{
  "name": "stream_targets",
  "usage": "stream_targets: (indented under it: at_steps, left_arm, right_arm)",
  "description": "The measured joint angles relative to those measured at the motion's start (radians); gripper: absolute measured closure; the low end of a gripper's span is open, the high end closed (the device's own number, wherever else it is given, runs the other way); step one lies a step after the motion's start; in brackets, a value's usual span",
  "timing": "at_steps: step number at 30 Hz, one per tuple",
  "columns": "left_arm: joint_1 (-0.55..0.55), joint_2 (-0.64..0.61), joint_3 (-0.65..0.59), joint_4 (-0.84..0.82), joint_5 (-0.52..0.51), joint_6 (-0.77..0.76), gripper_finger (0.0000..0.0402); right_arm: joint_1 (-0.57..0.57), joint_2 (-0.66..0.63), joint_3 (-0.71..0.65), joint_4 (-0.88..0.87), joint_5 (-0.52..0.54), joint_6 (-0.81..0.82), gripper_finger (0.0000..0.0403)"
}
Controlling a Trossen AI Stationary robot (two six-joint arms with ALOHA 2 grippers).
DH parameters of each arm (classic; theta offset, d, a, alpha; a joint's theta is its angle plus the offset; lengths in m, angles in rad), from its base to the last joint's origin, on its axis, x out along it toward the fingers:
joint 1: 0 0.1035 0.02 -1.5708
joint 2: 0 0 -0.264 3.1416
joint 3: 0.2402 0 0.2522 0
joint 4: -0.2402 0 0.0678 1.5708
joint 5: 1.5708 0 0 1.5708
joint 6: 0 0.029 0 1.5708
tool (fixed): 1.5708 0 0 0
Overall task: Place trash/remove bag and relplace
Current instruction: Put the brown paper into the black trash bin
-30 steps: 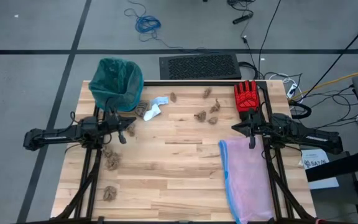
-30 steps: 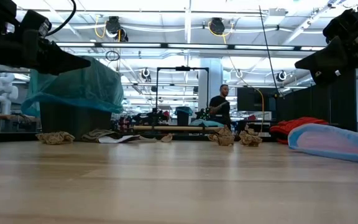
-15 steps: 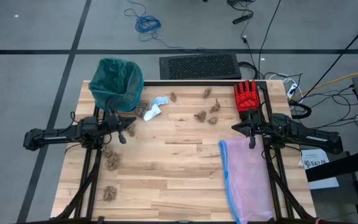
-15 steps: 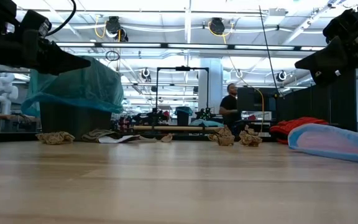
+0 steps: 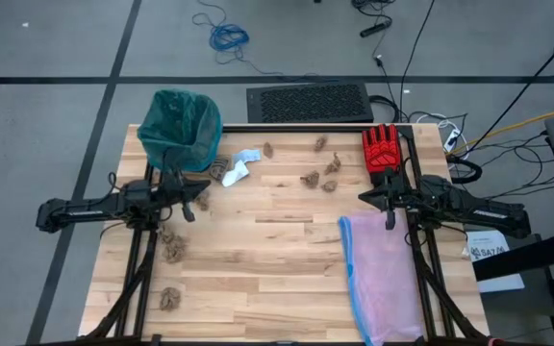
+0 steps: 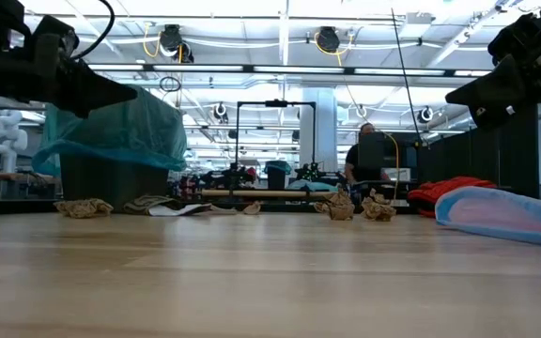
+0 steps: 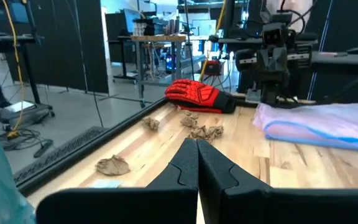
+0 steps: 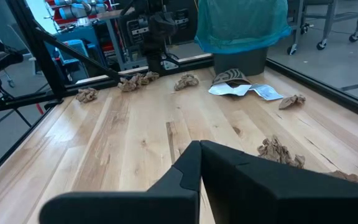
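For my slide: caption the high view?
Both hands shut, idle over table; paper wads scattered beside teal-bagged bin.

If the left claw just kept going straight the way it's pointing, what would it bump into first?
The left gripper, shut, points across the table toward the right arm. Nothing lies close ahead; its line seems to pass over bare wood, ending near the right gripper beside the pink bag. Depth is uncertain.

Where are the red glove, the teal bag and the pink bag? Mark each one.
red glove (image 5: 381, 148), high view, on its palm.
teal bag (image 5: 180, 128), high view, on its hollow inside.
pink bag (image 5: 383, 269), high view, on its flat middle.
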Motion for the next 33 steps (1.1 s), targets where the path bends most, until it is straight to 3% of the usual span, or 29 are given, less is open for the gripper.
stream_targets:
  at_steps: [3,7,11,17,19,22,29,33]
  left_arm:
    - [-0.001,0.000,0.000,0.089,0.052,-0.002,0.0401]
    - [-0.001,0.000,0.005,0.245,0.306,0.081,0.0401]
    - [-0.003,0.008,0.078,0.288,0.419,0.113,0.0401]
    - [-0.003,0.153,0.199,0.329,0.588,0.253,0.0401]
    - [-0.003,0.225,0.257,0.291,0.584,0.286,0.0401]
    - [-0.003,0.330,0.364,0.067,0.517,0.280,0.0401]
    - [-0.003,0.608,0.624,-0.380,0.284,0.129,0.0401]
    - [-0.003,0.754,0.700,-0.558,0.227,0.034,0.0401]
  right_arm:
    - [0.000,0.000,0.000,0.000,0.000,0.000,0.0403]
    - [0.000,0.000,0.000,0.000,0.000,0.000,0.0403]
    - [0.000,0.000,0.000,0.000,0.000,0.000,0.0403]
    - [0.000,0.000,0.000,0.000,0.000,0.000,0.0403]
    - [0.000,0.000,0.000,0.000,0.000,0.000,0.0403]
    - [0.000,0.000,0.000,0.000,0.000,0.000,0.0403]
    - [0.000,0.000,0.000,0.000,0.000,0.000,0.0403]
    - [0.000,0.000,0.000,0.000,0.000,0.000,0.0403]
